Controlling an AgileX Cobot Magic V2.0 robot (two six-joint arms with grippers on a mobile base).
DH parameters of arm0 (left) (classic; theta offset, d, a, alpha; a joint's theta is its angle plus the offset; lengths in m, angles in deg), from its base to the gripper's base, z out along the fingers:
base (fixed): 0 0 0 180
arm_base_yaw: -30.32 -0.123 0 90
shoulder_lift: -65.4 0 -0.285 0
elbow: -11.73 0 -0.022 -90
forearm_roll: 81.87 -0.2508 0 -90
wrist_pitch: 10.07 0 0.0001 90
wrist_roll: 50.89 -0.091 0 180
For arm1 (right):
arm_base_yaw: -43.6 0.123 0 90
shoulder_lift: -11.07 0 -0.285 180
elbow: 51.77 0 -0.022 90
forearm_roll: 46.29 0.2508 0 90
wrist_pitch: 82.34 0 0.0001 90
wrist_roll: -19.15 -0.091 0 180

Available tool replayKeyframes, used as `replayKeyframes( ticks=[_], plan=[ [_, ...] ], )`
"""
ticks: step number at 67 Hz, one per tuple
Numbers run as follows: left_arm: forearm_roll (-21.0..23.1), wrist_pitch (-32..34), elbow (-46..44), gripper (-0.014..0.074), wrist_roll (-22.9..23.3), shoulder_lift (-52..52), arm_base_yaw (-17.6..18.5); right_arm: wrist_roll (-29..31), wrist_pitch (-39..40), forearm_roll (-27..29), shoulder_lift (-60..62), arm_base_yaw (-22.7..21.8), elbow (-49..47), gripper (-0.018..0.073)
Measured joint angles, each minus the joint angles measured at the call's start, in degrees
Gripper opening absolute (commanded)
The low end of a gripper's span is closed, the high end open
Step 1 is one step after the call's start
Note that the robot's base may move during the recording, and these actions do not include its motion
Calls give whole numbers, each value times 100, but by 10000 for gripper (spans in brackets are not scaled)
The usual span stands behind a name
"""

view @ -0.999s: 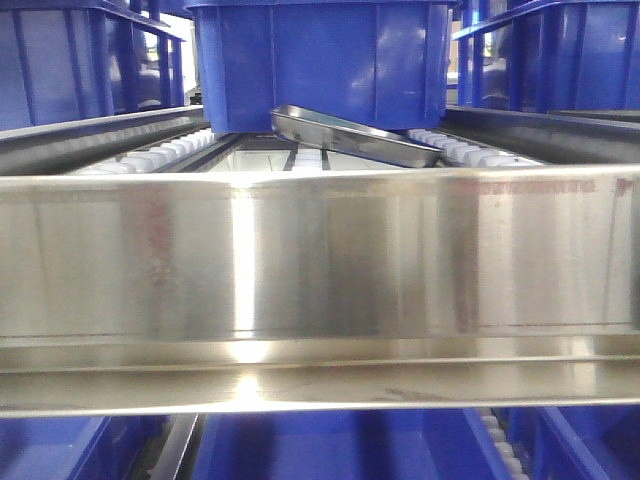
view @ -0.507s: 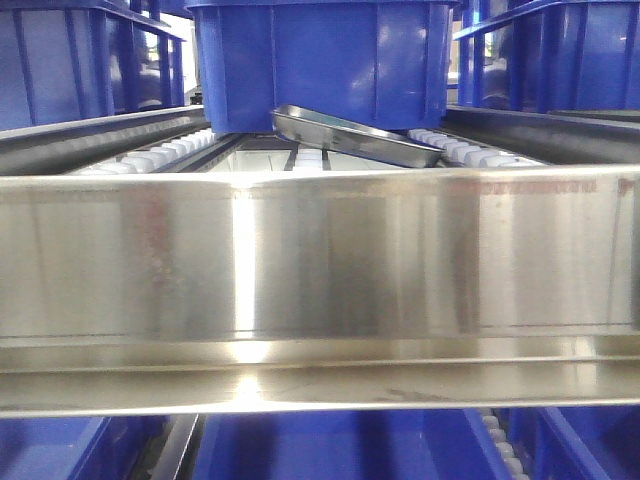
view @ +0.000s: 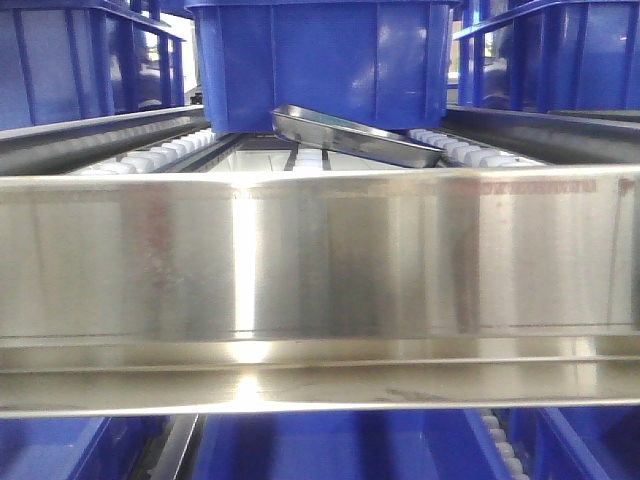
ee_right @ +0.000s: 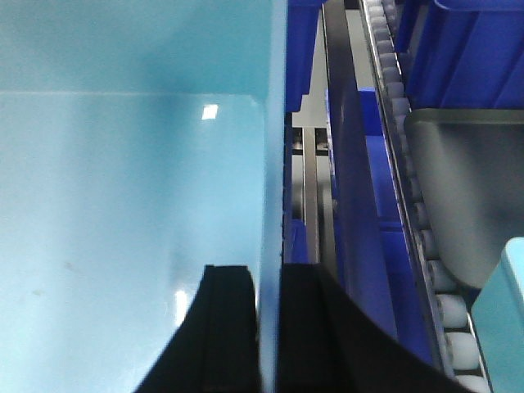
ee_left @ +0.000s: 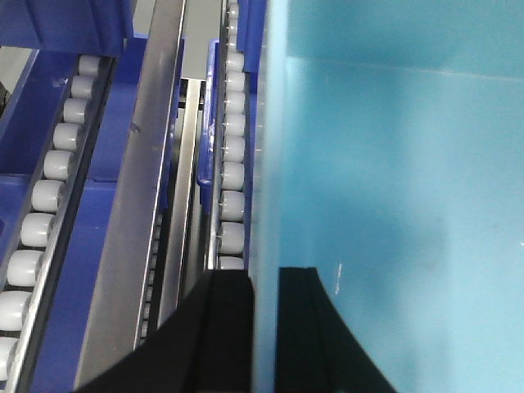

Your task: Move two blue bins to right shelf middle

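Note:
A pale sky-blue bin (ee_left: 393, 164) fills the right of the left wrist view, and its inside (ee_right: 123, 180) fills the left of the right wrist view. My left gripper (ee_left: 264, 282) is shut on the bin's left wall, one black finger (ee_left: 225, 336) outside and one inside. My right gripper (ee_right: 268, 278) is shut on its right wall in the same way. A pale blue corner (ee_right: 506, 311), perhaps another bin, shows at the lower right of the right wrist view. The shelf's broad stainless front rail (view: 320, 260) spans the front view, where neither gripper shows.
Dark royal-blue bins (view: 320, 60) stand behind the rail on roller tracks (view: 160, 155), with a tilted metal tray (view: 350, 135) in front of the middle one. White rollers (ee_left: 233, 155) run just left of the held bin. A grey tray (ee_right: 467, 196) and rollers (ee_right: 409, 188) lie to its right.

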Motion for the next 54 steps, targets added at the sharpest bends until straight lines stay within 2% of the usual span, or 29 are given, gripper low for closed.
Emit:
replayKeyframes(
  ticks=[54],
  plan=[
    [-178, 180, 0, -111, 37, -26, -37, 11, 1204, -223, 0, 0, 0, -167]
  ],
)
